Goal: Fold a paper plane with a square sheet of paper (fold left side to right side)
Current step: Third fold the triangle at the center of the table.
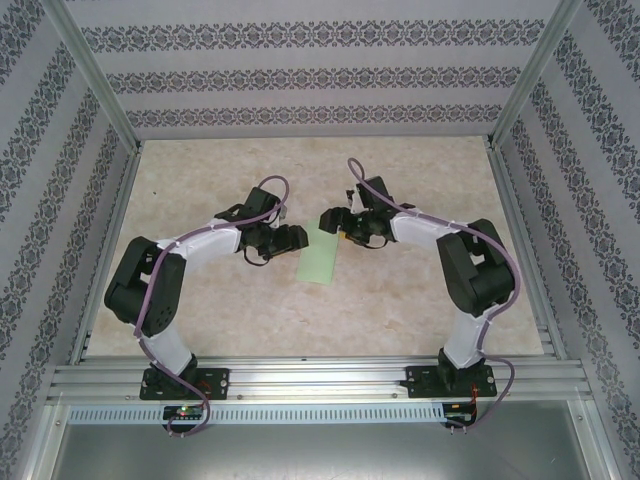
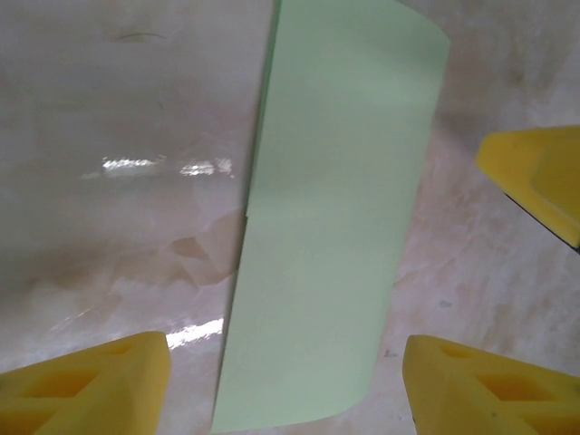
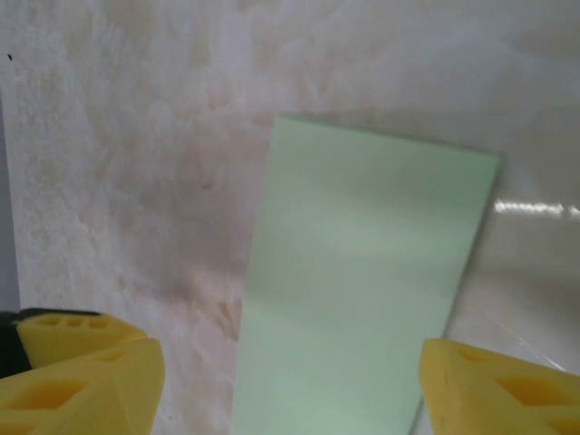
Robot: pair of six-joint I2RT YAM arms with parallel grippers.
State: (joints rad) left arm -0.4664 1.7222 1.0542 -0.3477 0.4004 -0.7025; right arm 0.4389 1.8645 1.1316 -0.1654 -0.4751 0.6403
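Lying flat near the centre of the table (image 1: 420, 300), the sheet of paper (image 1: 320, 258) shows as a narrow pale green rectangle rather than a square, which suggests the left-to-right fold is already made. One long edge in the left wrist view looks doubled, though the crease itself is hard to make out. The left gripper (image 1: 285, 238) hangs just left of the table's centre and the right gripper (image 1: 335, 220) just right of it, toward the far end of the strip. In each wrist view the yellow jaws stand wide apart, one to either side of the paper, with nothing between them but the sheet below; neither holds anything. The paper looks thin, light and limp. It will likely slide on the glossy table top, bend under its own weight if lifted, and keep any stray dent. A sound hold would be a shallow pinch at a free corner or along the open long edge, with the other jaws pressing the strip down so it cannot skate.
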